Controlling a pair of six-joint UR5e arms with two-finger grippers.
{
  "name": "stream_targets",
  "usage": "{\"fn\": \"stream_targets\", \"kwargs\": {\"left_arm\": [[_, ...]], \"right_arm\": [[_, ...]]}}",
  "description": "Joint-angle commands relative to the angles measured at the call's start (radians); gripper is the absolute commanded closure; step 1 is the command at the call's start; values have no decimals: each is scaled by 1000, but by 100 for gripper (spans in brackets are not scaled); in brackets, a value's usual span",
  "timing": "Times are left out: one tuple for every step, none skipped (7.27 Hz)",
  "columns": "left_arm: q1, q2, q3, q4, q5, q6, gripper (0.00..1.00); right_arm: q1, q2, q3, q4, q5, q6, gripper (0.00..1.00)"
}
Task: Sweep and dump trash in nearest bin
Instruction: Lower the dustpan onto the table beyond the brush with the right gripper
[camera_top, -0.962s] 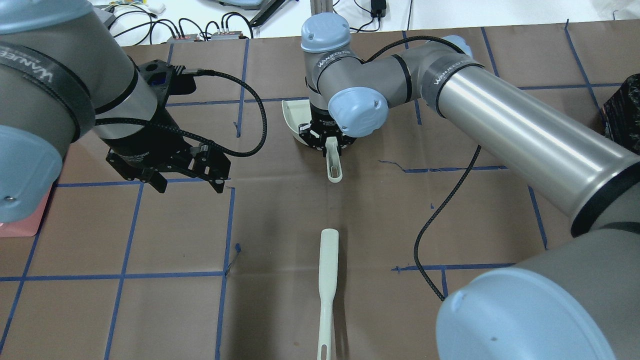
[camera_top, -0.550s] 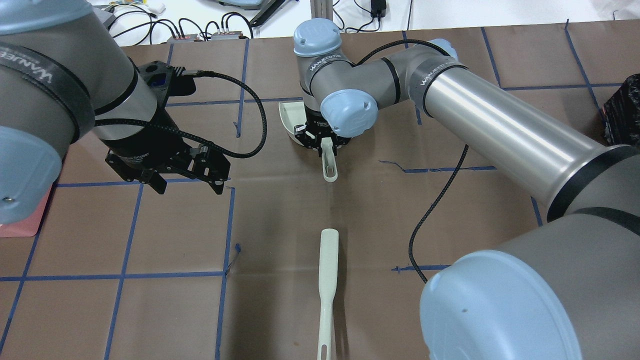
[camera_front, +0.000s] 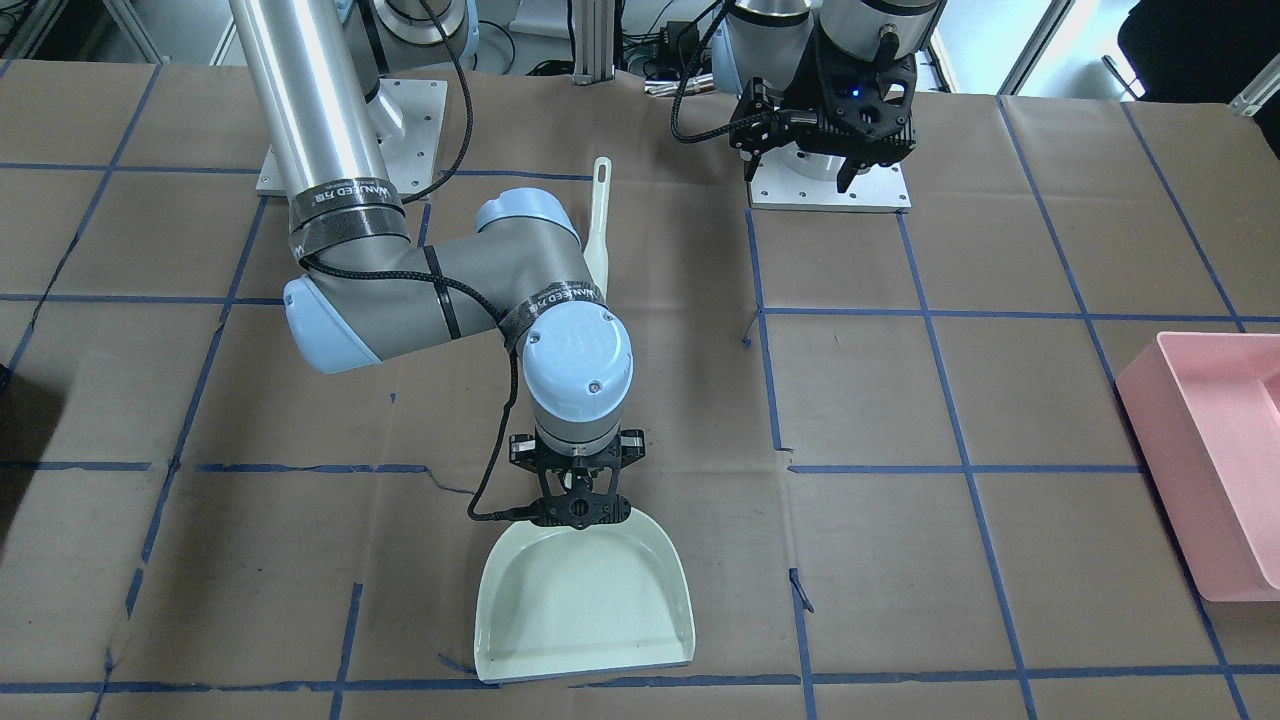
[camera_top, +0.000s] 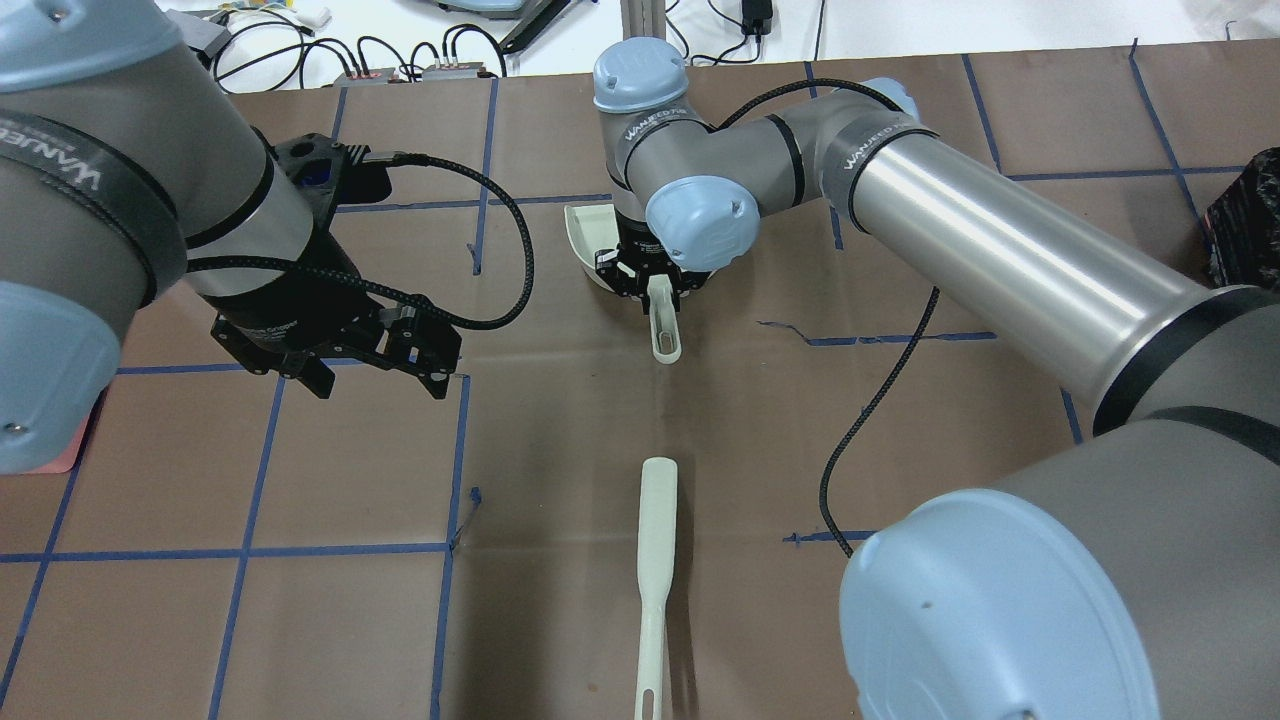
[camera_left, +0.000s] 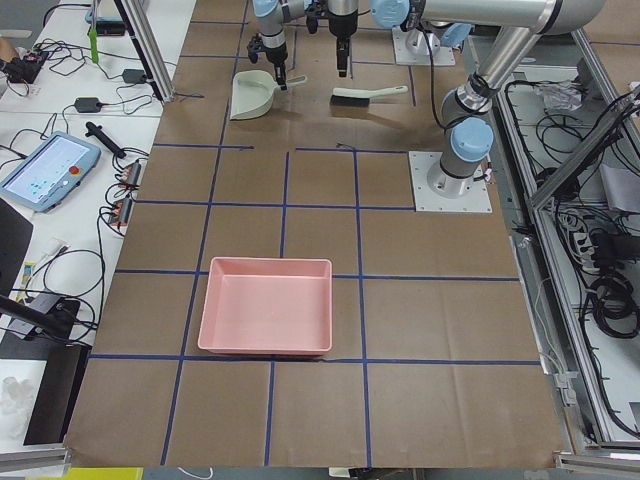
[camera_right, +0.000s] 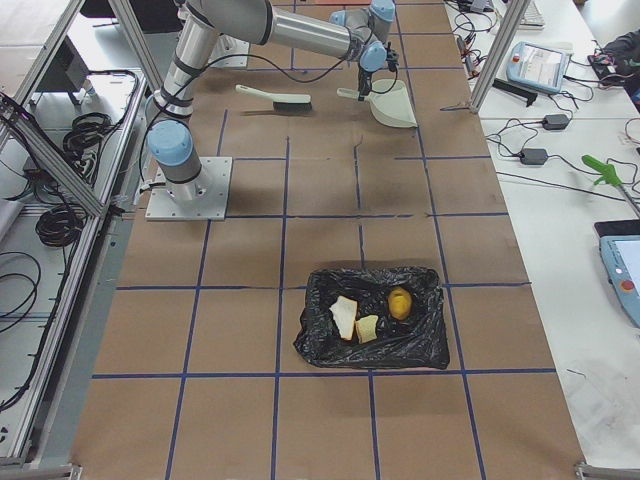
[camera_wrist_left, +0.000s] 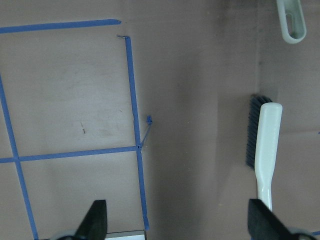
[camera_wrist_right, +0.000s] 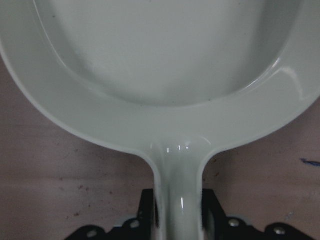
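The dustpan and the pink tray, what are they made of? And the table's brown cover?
Dustpan: likely moulded plastic, pale cream, smooth and glossy; the wrist view shows bright highlights on its handle. Pink tray: probably plastic too, duller, even colour, rounded corners. Table cover: looks like brown paper, matte, creased and torn in places, gridded with blue tape.

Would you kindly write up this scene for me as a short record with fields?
right tool: shut on the handle of the dustpan
dustpan contents: empty
left tool: open, holding nothing, above the table
brush: lying on the table, ungripped
trash: three pieces, all inside the black-lined bin
pink bin: empty
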Motion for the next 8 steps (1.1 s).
{"fn": "stream_targets", "kwargs": {"left_arm": [[0,4,-6,1,0,1,0],[0,4,-6,1,0,1,0],[0,1,-6,1,0,1,0],[0,1,-6,1,0,1,0],[0,1,-6,1,0,1,0],[0,3,-6,1,2,1,0],[0,3,-6,1,2,3,0],[0,3,-6,1,0,3,0]], "right_arm": [[-6,-5,-5,2,7,-4,0],[-9,-8,-7,2,7,-4,0],[-18,-14,-8,2,7,-6,0],[-23,-34,-10,6,6,-6,0],[-33,-60,-23,60,4,-21,0],[-52,-98,-25,113,-5,-105,0],[-76,-144,-19,166,-8,-150,0],[-108,-180,-16,240,-10,-217,0]]}}
